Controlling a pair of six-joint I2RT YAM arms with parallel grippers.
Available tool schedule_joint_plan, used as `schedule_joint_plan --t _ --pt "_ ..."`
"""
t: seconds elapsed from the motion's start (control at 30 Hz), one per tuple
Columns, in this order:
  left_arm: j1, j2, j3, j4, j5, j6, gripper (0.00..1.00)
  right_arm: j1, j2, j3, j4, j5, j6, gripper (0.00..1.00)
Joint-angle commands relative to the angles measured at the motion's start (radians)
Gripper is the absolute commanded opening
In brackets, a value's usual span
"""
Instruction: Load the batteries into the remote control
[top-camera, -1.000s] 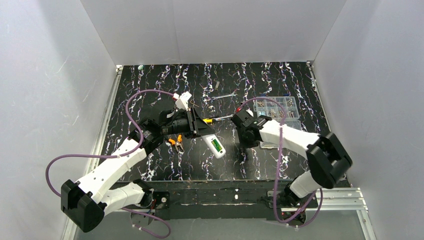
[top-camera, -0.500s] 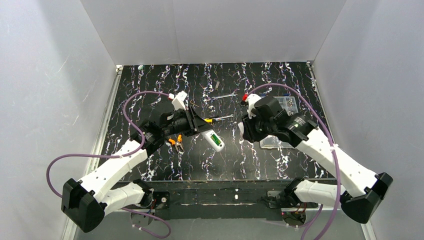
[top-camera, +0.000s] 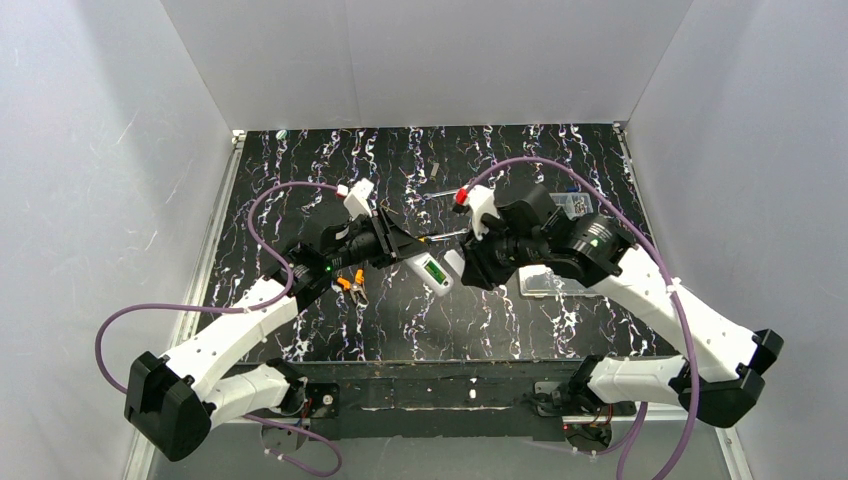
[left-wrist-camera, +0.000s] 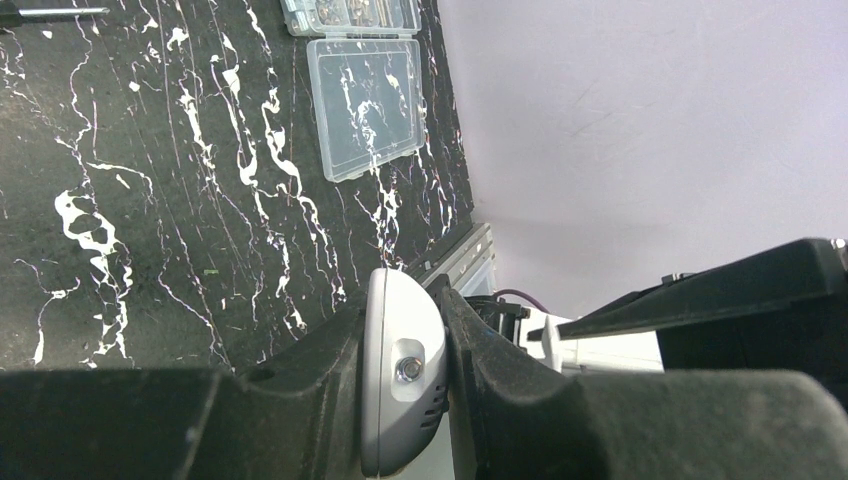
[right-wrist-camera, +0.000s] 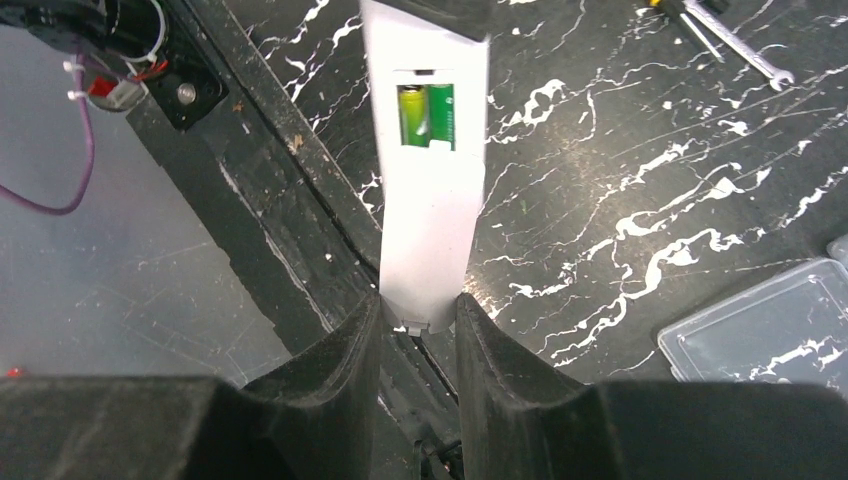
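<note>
We see the remote (top-camera: 432, 272) held above the counter (top-camera: 400, 320), back up. Left jaws are clamped on one end, right jaws closed on the loose battery cover. Both batteries (right-wrist-camera: 427, 115) lie side by side in the open compartment, so loading looks approx. done. Left, we reckon: check seating, refit the cover, which the right jaws hold.

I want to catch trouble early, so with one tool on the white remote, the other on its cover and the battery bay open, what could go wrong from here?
1. The batteries lie uncovered in the remote control, so tilting it could spill them.
2. The right tool pinches only the battery cover's very end, so it might slip free.
3. The left tool clamps one end of the remote, and uneven pressing with the cover could twist or wrench the remote.
</note>
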Motion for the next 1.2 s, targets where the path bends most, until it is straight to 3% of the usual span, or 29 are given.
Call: schedule_joint_plan --t 0.0,0.3,1.17 --pt "0.006 -0.011 -0.003 0.072 -0.001 -0.037 0.0 0.037 0.041 0.06 -0.01 -0.007 -0.037 0.29" --pt "0.005 0.013 0.012 0.099 0.06 -0.088 0.0 0.065 0.092 0.101 -0.011 0.065 -0.082 0.29" --pt "0.006 -0.007 0.001 0.083 0.068 -0.09 0.0 0.076 0.165 0.119 -0.037 0.064 -0.097 0.29"
